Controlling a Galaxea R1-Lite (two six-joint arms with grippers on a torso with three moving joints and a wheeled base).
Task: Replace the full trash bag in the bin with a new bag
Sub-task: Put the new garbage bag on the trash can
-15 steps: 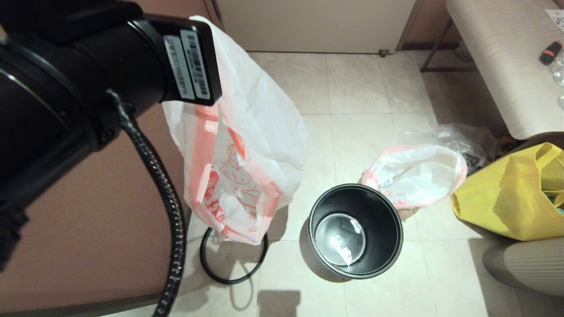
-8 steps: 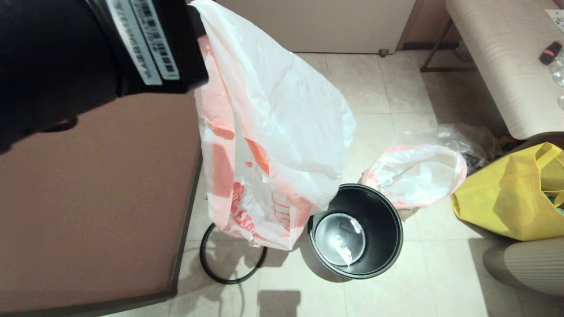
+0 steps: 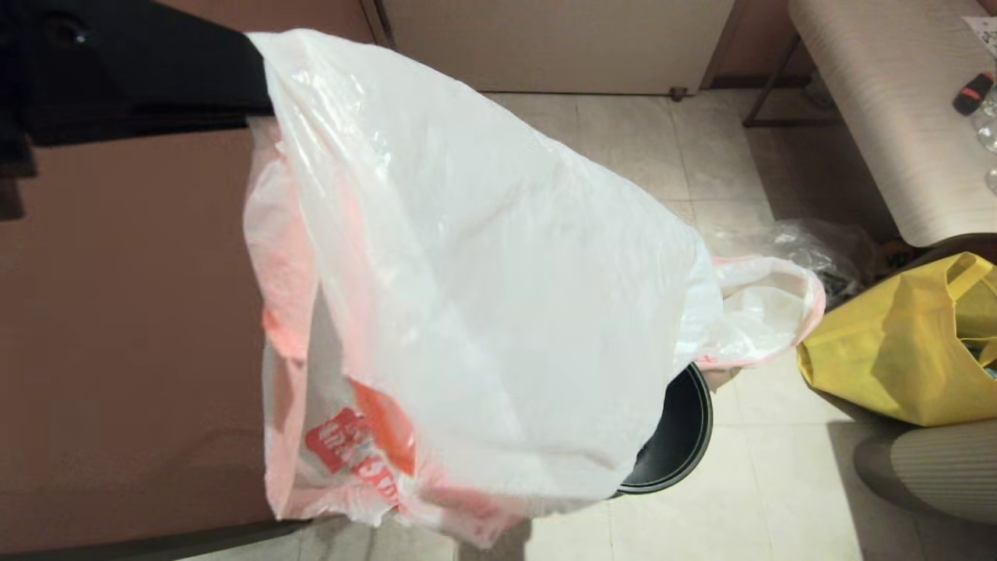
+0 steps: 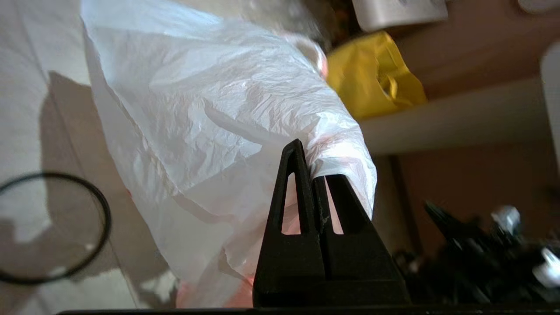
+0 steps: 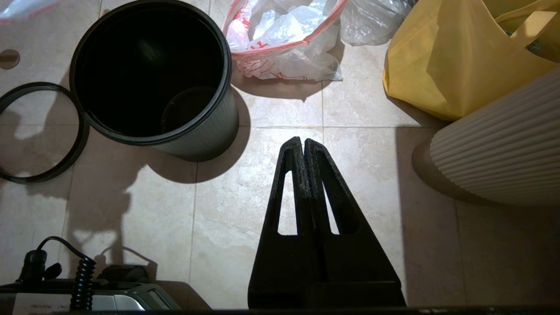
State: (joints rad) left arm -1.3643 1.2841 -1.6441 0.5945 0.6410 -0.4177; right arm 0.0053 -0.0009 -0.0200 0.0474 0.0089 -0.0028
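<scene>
left gripper [image 4: 311,175]: clamped on new bag [image 3: 483,296], raised over bin [image 3: 685,421]; full trash bag [image 3: 767,312] at bin's 1 o'clock. right gripper [image 5: 303,144]: pressed together, holding nothing.

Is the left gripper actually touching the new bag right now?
Touching. In the left wrist view the left gripper has its jaws closed on a bunched fold of the new bag, whose film wraps over one finger.

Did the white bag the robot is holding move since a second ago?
Yes. The new bag, pinched in the left gripper, has swung toward the robot's right: before it hung beside the bin, now it covers most of the bin's opening.
</scene>
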